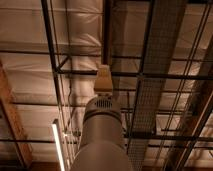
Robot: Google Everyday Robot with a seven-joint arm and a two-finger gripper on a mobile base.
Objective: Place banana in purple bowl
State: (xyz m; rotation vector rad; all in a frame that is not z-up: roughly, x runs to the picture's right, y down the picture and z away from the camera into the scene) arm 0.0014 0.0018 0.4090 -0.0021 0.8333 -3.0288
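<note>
No text, label, brand, number or sign can be read anywhere in the view. The grey arm (102, 135) that rises from the bottom edge bears no legible marking. The gripper (103, 79), seen only as a pale block at the arm's tip in the middle of the view against the ceiling (30, 35), shows none either. The dark steel bars (52, 60), the cable tray (152, 75) and the strip light (58, 147) at lower left carry no writing that can be made out.
</note>
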